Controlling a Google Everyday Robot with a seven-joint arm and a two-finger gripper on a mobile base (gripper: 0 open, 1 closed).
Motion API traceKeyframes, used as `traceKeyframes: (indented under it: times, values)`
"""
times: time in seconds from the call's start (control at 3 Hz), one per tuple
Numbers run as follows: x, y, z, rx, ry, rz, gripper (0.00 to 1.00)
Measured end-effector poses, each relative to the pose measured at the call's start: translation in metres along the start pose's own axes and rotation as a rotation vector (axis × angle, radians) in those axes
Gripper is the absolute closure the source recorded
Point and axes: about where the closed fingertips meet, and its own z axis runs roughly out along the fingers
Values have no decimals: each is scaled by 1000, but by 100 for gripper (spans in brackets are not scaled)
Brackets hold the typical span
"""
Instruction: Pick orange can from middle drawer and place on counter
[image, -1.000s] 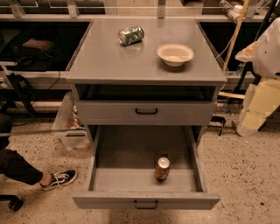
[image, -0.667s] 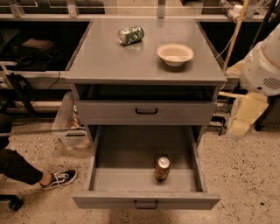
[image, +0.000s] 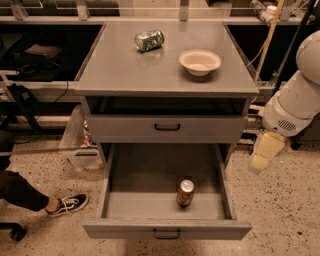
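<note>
Beside the deep grey metal drawer (image: 125, 229), the cream pincer (image: 262, 152) has dipped lower, grip unreadable; the small brownish-orange can (image: 185, 193) stands inside, well apart.

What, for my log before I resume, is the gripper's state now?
Gripper: right of the middle drawer, apart from the orange can; open or closed cannot be told.

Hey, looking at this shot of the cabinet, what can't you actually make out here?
All in the camera view:
1. The claw hangs right of the middle drawer, outside it; its arm is cut off by the right edge.
2. The orange can: label too small to read.
3. The upper drawer: contents hidden by its shut front.
4. The person: left edge cuts off all but a leg and shoe.
</note>
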Motion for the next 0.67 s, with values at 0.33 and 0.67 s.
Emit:
traceKeyframes:
  times: [0.33, 0.67]
  values:
    - [0, 0, 0, 0, 0, 0, 0]
    - [2, 12, 25, -60, -56, 11, 0]
